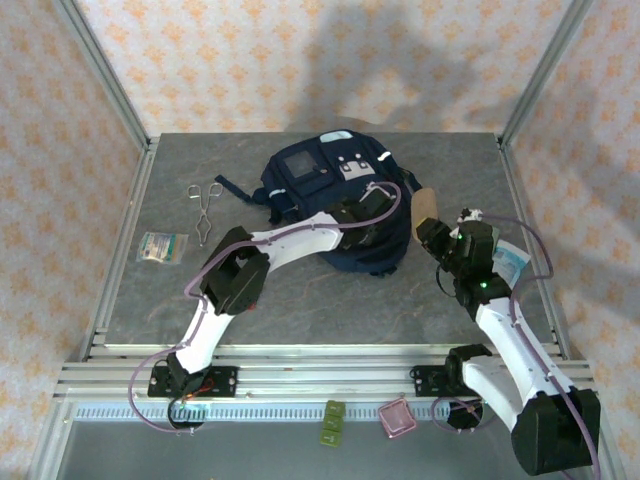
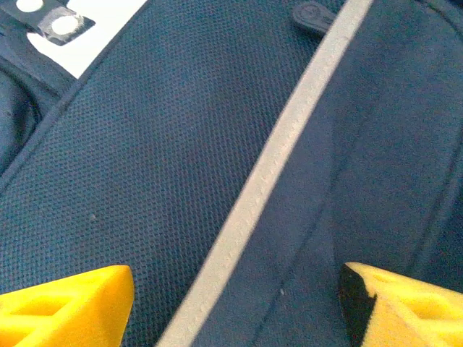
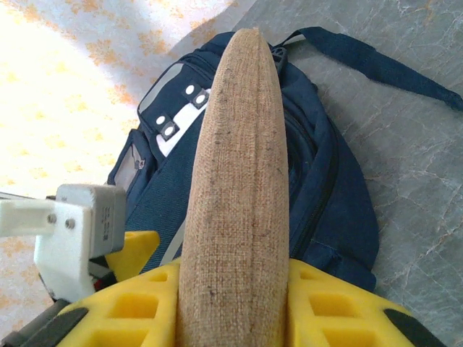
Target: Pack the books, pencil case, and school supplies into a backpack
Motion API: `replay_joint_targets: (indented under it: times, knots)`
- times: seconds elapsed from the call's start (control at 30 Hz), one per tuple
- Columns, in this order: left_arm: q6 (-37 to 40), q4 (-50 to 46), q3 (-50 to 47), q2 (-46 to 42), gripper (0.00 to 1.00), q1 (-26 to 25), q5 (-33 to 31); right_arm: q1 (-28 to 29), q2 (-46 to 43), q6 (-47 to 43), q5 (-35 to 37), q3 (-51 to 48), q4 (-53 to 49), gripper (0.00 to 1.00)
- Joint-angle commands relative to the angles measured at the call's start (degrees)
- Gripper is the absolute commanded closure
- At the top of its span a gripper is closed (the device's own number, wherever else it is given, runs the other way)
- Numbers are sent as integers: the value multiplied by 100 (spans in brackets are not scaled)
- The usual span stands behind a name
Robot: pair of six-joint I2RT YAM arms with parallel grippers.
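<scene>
Right wrist: pencil case [image 3: 235, 181] clamped in right gripper [image 3: 231, 307] beside backpack [image 3: 329, 195]; left gripper [image 2: 235, 303] jaws apart over it.

The left arm [image 1: 290, 240] and the right arm [image 1: 508, 340] are made of white tubes with chunky black joints. A thin purple cable [image 1: 135, 385] loops along each one (a tiny green light [image 1: 483, 286] glows on the right one). The fingers [image 2: 65, 307] are bright yellow blocks with square holes and some black, and a white box [image 3: 79, 224] with small screws sits at the left of the right wrist view.
</scene>
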Motion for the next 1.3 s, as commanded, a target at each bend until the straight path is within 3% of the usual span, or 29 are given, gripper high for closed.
replay_joint_targets:
  times: [0.0,0.27,0.43,0.6,0.67,0.77,0.83,1.27]
  knots:
    - [233,155,-141,-511,20,-105,509,-53,-4,38,-31,-5,365,70]
    - [411,-151,-40,-168,19,-189,437,-56,-52,65,-47,-68,374,70]
    - [549,-112,72,156,28,-220,-533,-51,-142,91,-69,-113,364,70]
    - [875,338,-124,295,33,-207,-846,-51,-171,87,-86,-122,350,70]
    - [930,375,-93,358,45,-209,-965,-53,-179,82,-74,-130,346,70]
    - [1003,403,-32,349,85,-182,-915,-50,-189,82,-56,-162,354,70]
    - [984,326,90,287,100,-147,-844,-52,-171,98,-64,-191,364,70]
    - [615,13,1019,-844,100,423,-368,-105,127,345,-501,-302,795,71]
